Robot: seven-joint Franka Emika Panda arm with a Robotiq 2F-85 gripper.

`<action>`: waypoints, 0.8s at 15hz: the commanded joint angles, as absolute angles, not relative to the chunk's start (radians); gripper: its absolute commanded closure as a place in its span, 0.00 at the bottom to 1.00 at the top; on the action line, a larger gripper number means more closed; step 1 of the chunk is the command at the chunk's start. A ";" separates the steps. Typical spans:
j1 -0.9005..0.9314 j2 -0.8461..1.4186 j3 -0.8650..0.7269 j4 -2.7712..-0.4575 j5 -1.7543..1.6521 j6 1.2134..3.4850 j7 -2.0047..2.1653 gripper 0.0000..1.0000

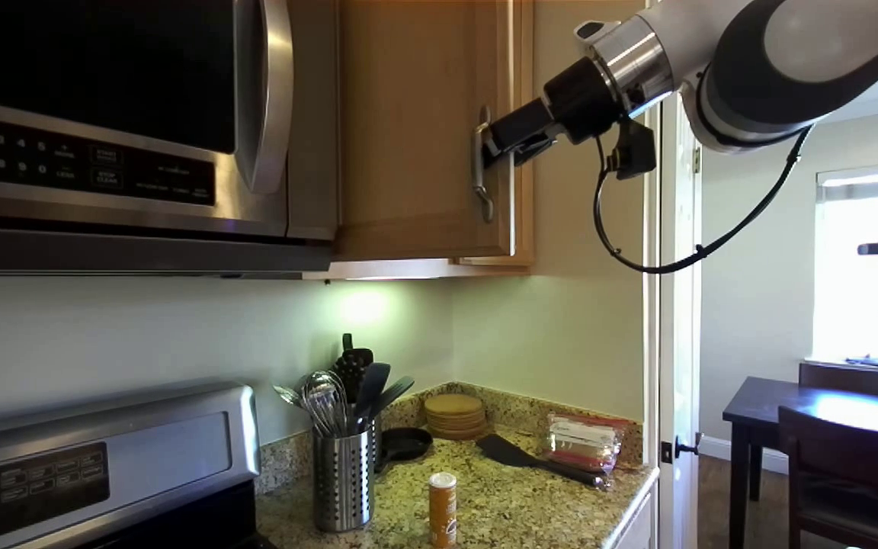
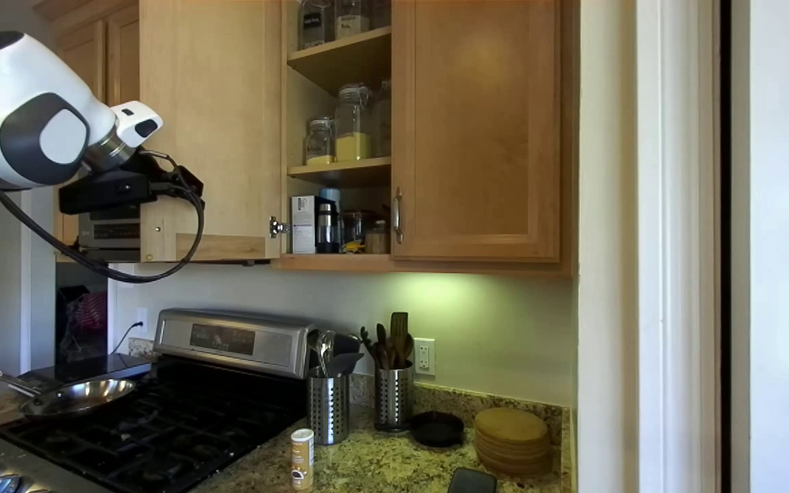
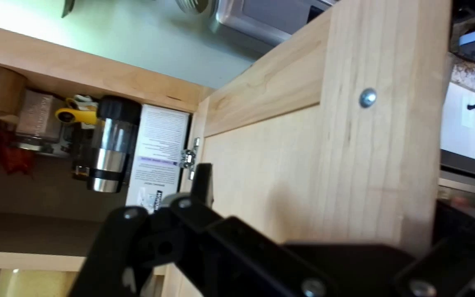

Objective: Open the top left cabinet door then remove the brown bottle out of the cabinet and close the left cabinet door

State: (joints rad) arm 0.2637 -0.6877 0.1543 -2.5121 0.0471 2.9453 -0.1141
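The top left cabinet door (image 1: 416,130) stands open, the gripper (image 1: 503,151) spread wide around its edge. An exterior view shows its handle (image 1: 477,162); the wrist view, a printed box (image 3: 159,148) inside the cabinet (image 3: 97,68). Only the exterior views show the brown bottle (image 1: 443,509), upright on the surface (image 1: 519,518).

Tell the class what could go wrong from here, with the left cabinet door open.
1. The gripper is right by the handle of the left cabinet door, so it might snag as the door swings.
2. A cable hangs in a loose loop below the arm and could catch on the door.
3. The brown bottle stands upright on the counter; a low sweep of the arm may topple it.
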 commanded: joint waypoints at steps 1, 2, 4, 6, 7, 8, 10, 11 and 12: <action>0.118 -0.664 0.101 -2.493 -0.028 2.928 -0.115 0.00; 0.094 -0.674 0.096 -2.495 -0.037 2.914 -0.114 0.00; 0.041 -0.692 0.091 -2.495 -0.068 2.885 -0.109 0.00; 0.034 -0.697 0.058 -2.483 -0.071 2.848 -0.119 0.00; 0.035 -0.690 0.039 -2.474 -0.066 2.841 -0.126 0.00; 0.031 -0.680 0.022 -2.463 -0.063 2.834 -0.135 0.00; 0.056 -0.663 -0.016 -2.418 -0.043 2.782 -0.158 0.00; 0.059 -0.647 -0.030 -2.400 -0.042 2.772 -0.169 0.00; 0.065 -0.639 -0.043 -2.381 -0.039 2.746 -0.179 0.00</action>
